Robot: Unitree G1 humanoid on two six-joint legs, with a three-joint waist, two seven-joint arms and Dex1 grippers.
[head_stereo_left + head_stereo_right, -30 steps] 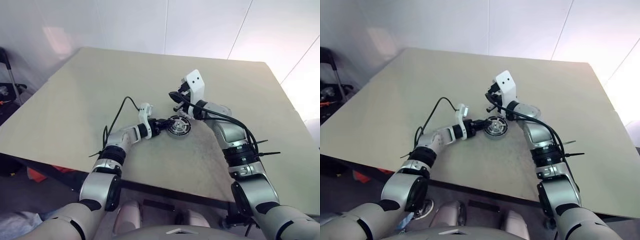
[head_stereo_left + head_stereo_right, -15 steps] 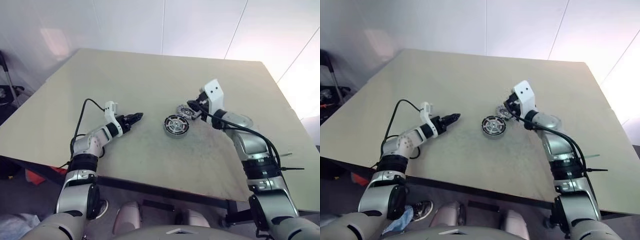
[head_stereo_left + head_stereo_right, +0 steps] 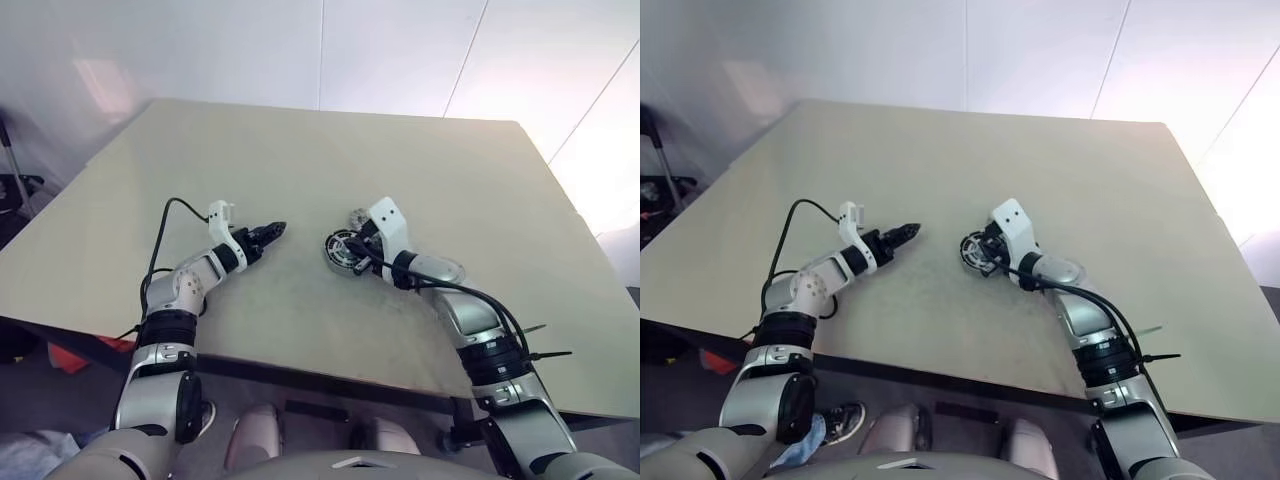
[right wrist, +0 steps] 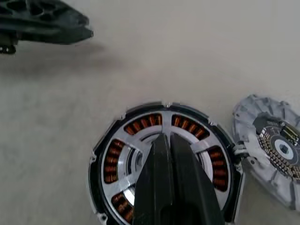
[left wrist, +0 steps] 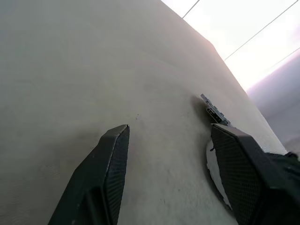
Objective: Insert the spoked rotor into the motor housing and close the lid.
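Rotor (image 4: 161, 164) looks seated in the motor housing (image 3: 338, 252) mid-bench; right gripper (image 4: 165, 140), fingers pressed together, sits over its hub. Left gripper (image 3: 272, 232) is spread, empty, well apart toward the left edge. Next, judging: grab the lid (image 4: 276, 140) just beside the housing, then cap it.

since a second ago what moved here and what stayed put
The left tool drew away from the motor housing toward the robot's left, and now hangs open over the bare table. The right tool, shut, came down from beyond the housing and now sits over its centre, where the spoked rotor lies. The housing and the lid beside it stayed put.
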